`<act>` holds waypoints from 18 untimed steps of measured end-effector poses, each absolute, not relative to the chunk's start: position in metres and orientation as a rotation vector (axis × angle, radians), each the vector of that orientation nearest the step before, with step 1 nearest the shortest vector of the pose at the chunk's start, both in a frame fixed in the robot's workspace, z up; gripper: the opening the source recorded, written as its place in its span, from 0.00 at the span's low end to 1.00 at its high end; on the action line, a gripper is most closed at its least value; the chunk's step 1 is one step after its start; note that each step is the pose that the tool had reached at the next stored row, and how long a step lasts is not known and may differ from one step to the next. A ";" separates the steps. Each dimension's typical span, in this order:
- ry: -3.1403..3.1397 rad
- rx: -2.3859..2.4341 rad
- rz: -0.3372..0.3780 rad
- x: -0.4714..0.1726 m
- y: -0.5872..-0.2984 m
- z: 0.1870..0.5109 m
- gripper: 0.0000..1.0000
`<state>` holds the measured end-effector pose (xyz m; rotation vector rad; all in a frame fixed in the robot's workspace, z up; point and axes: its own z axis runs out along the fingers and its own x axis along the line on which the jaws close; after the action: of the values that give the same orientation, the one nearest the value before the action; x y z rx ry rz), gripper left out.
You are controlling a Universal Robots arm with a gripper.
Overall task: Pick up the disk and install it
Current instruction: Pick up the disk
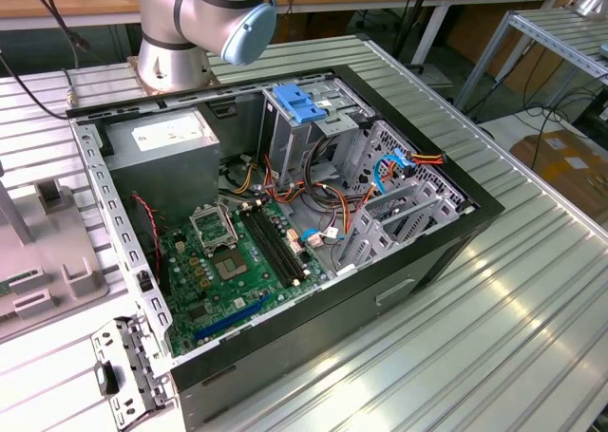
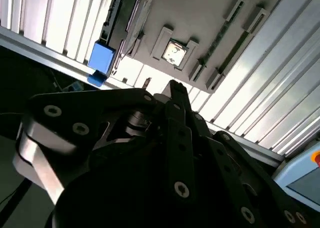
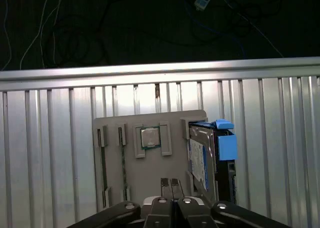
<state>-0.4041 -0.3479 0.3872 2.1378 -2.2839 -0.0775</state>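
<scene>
gripper (image 3: 170, 183) closed fingertip to fingertip, holding nothing | disk (image 3: 201, 163) on edge in grey fixture (image 3: 150, 172), processor (image 3: 148, 137) beside | ribbed table (image 3: 50, 153) surrounds fixture

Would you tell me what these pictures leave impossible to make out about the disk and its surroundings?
- The disk: in the first wrist view, one end is hidden behind the gripper, and its label print is too small to read.
- The grey holder: cut off by the exterior view's left edge.
- The arm: cut off by the exterior view's top edge.
</scene>
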 end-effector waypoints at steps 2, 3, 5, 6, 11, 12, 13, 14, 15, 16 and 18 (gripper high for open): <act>-2.372 2.048 -0.084 -0.404 -0.348 0.385 0.55; -2.372 2.049 -0.085 -0.404 -0.347 0.385 0.55; -2.373 2.050 -0.088 -0.404 -0.347 0.385 0.55; -2.375 2.051 -0.094 -0.404 -0.347 0.385 0.55; -2.379 2.055 -0.104 -0.404 -0.344 0.383 0.55; -2.380 2.056 -0.105 -0.404 -0.344 0.383 0.55; -2.380 2.056 -0.107 -0.404 -0.343 0.383 0.55; -2.379 2.058 -0.108 -0.404 -0.343 0.383 0.55; -2.377 2.061 -0.109 -0.404 -0.342 0.382 0.55; -2.373 2.067 -0.109 -0.404 -0.341 0.382 0.55; -2.355 2.086 -0.111 -0.404 -0.339 0.380 0.55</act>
<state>-0.4040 -0.3389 0.3804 2.0861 -2.3553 -0.1105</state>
